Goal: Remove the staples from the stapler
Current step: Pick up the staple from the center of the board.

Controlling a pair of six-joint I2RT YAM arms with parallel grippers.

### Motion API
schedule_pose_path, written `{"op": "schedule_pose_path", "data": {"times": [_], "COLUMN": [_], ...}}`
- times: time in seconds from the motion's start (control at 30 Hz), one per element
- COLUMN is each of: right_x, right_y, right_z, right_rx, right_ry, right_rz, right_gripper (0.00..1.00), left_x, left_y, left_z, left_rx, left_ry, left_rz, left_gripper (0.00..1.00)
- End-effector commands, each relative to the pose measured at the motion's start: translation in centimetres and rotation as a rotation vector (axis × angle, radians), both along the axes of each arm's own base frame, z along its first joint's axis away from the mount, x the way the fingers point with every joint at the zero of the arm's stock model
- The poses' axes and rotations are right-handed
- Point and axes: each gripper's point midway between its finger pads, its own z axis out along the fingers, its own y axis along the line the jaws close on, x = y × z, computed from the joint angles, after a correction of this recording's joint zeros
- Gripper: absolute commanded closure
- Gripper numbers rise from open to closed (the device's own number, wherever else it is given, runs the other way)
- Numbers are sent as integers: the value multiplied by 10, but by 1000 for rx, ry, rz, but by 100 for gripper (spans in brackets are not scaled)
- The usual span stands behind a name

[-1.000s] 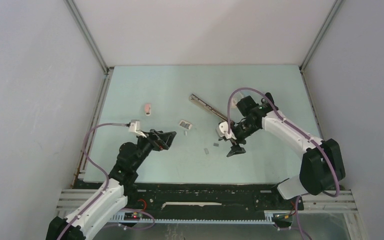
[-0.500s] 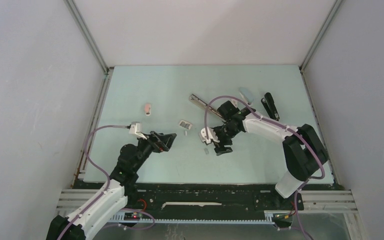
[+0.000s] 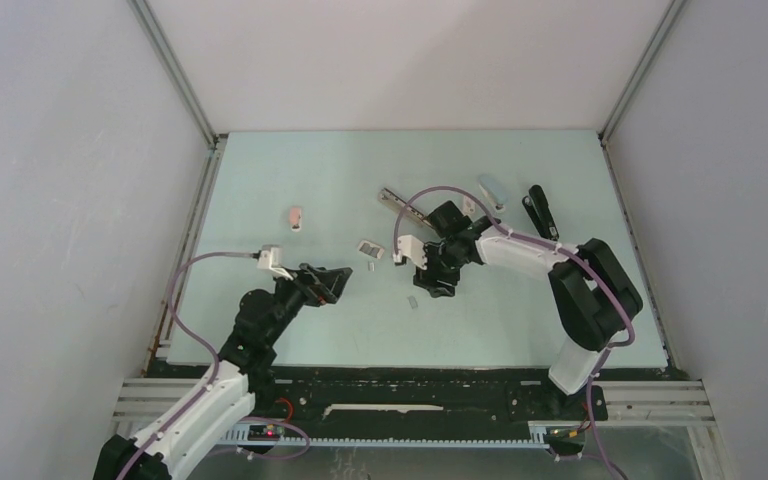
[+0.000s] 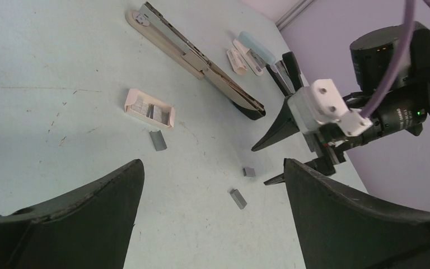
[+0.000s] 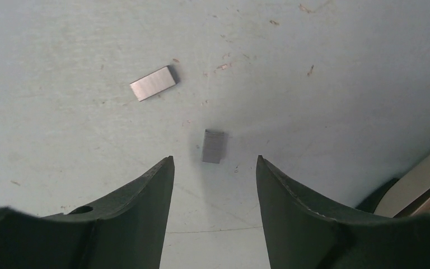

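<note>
The stapler (image 3: 407,208) (image 4: 195,55), long, cream and metal, lies swung open at the table's middle back. Three loose grey staples strips show in the left wrist view: one (image 4: 158,140) by a small white box (image 4: 149,109), two (image 4: 249,171) (image 4: 238,198) near my right gripper (image 4: 264,163). My right gripper (image 3: 434,288) (image 5: 214,159) points down, open, just short of one strip (image 5: 213,146); a second strip (image 5: 153,83) lies beyond. My left gripper (image 3: 325,283) (image 4: 213,162) hovers wide open and empty to the left.
A small pink stapler (image 3: 296,218) lies at the left. A black stapler (image 3: 538,208) and a pale blue one (image 3: 492,190) sit at the back right. The white box (image 3: 370,247) holds more staples. Walls enclose the table on three sides.
My right arm has swung left and down over the loose staples, and its jaws have narrowed. The left arm has not moved.
</note>
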Motion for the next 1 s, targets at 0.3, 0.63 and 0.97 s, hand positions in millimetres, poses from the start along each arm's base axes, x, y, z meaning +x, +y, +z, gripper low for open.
{"op": "schedule_pose_path", "data": {"times": [0.3, 0.63, 0.97], "right_x": [1, 0, 3], "right_y": [-3, -2, -5], "right_z": [-22, -29, -37], "right_rx": [-79, -96, -126], "right_ry": [-8, -7, -21], "right_rz": [-137, -132, -127], "right_gripper": [37, 47, 64], "left_x": [0, 0, -1], "left_y": [8, 8, 8], "left_z": [-6, -5, -3], "left_rx": [6, 6, 8], "left_ry": [-1, 0, -4], "left_rz": [35, 35, 35], "left_gripper": [1, 1, 1]}}
